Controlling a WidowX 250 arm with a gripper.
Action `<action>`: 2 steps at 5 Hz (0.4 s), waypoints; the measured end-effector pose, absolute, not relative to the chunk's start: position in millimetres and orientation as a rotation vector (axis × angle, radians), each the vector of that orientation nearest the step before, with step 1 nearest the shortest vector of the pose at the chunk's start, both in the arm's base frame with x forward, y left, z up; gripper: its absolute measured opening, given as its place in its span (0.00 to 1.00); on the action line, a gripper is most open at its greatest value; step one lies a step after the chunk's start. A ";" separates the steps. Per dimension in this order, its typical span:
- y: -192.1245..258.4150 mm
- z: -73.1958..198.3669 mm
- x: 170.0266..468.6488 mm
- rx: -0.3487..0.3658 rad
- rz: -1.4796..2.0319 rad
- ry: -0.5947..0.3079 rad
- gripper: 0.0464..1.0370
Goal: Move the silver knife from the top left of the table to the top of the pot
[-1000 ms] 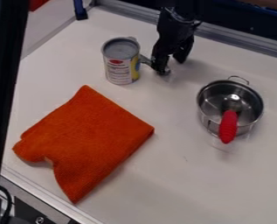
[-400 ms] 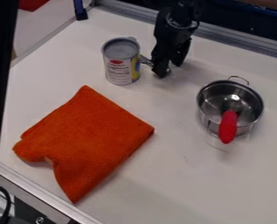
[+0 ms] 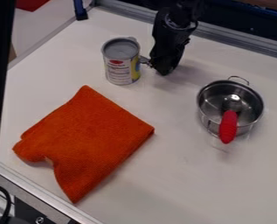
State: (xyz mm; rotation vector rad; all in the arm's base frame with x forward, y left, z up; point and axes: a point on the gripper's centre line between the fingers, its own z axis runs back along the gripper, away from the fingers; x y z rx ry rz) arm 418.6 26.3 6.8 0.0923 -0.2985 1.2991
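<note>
item: my jaws, parted a moment ago, now drawn together, apparently on the silver knife (image 3: 145, 61).
location: knife just beside the can (image 3: 121, 63), upper part of the counter (image 3: 187, 183).
status: grasp probably made; lift clear of the can next, then across to the pot (image 3: 209, 99).

We locate the arm (image 3: 176, 18) at the top edge of the camera view, right of centre. We note the gripper (image 3: 163, 71) below it, directed downward, tilted slightly, tips toward the lower left, fingers (image 3: 167, 56) together.
</note>
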 end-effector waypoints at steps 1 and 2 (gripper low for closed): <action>23.6 9.1 419.7 0.072 1.266 -0.333 0.30; 18.3 12.3 421.3 0.065 1.189 -0.394 0.30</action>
